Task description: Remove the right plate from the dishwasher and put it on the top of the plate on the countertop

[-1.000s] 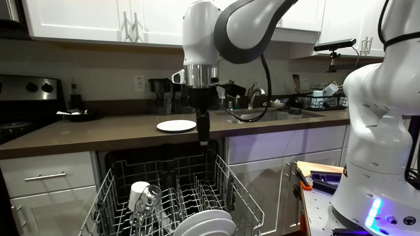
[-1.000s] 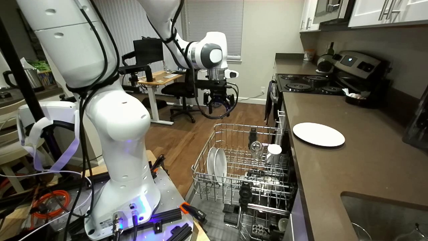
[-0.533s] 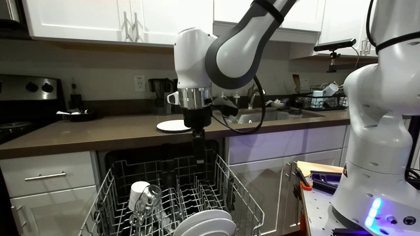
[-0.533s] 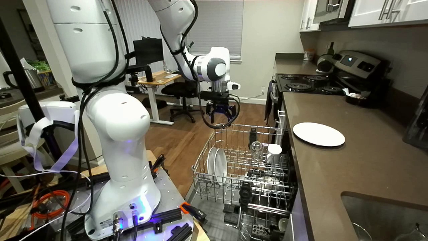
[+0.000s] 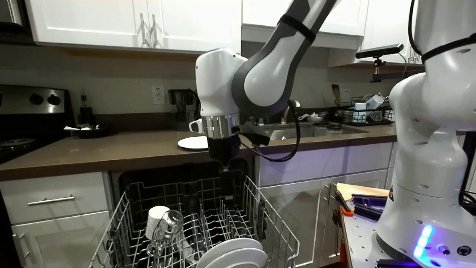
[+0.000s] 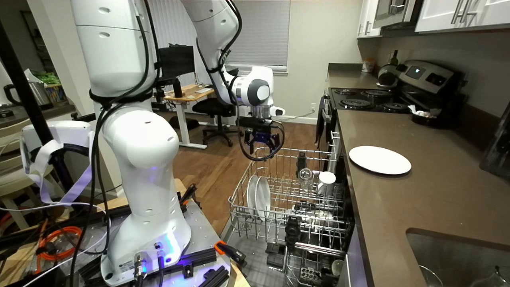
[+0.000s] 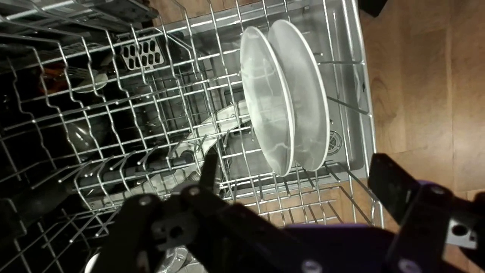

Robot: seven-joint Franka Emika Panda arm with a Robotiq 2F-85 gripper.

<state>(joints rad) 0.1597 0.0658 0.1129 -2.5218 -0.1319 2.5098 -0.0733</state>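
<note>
The right plate (image 6: 263, 196) in the dishwasher rack (image 5: 274, 212), hand (image 7: 295, 161) spread wide above

Going by an exterior view, the right plate stands on edge, slightly tilted, at the left end of the rack. The left plate (image 6: 252, 192) stands just beside it in the same way; whether their rims touch cannot be told. The hand is released: it points down over the rack, apart from the plates, and the wrist view shows its fingers (image 7: 392, 185) wide apart, with both plates seen between them. Farther right in the rack sit a clear glass (image 6: 305, 175) and, right of that, a white mug (image 6: 326, 180).

Right of the rack, a third plate (image 6: 379, 160) lies flat on the brown desk (image 6: 422, 195), close to its left edge. In an exterior view the white arm (image 5: 219, 82) hides part of this plate. A sink (image 6: 458, 244) is set into the near right part of the desk, and a stove (image 6: 372, 102) stands at the far end, with a dark dish (image 6: 427, 121) on the near side of it. In an exterior view a pitcher (image 5: 183, 106) stands toward the back of the desk, and a black wire basket (image 5: 341, 116) with cups (image 5: 359, 112) stands farther right, by the sink
</note>
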